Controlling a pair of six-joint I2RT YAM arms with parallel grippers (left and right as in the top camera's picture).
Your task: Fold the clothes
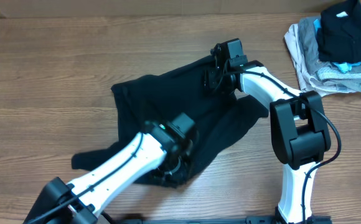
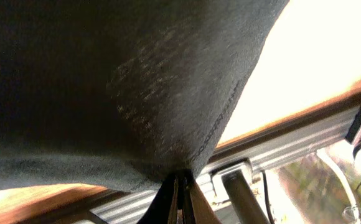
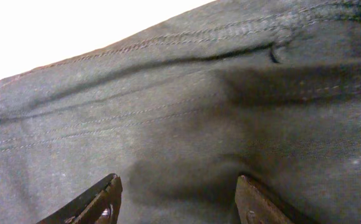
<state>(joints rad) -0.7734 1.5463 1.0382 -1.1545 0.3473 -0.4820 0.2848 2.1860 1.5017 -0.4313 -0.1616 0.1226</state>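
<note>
Your black T-shirt (image 1: 168, 99) lies rumpled at the centre of the overhead frame. The left gripper (image 2: 179, 193) pinches a thin tuck of its hem at lower centre, which could slip under a pull. The right gripper (image 3: 177, 186) stands spread over the upper edge, holding nothing (so a one-sided pull would likely bunch the cloth). A folded pile (image 1: 339, 56) crowds the upper right; the table (image 1: 43, 74) gives room at upper left.

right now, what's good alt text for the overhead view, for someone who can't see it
A black T-shirt lies rumpled on a wooden table with two robot arms over it: the left arm's jaws pinch its near edge, the right arm reaches onto its far edge. A pile of folded clothes sits at the far right.
</note>
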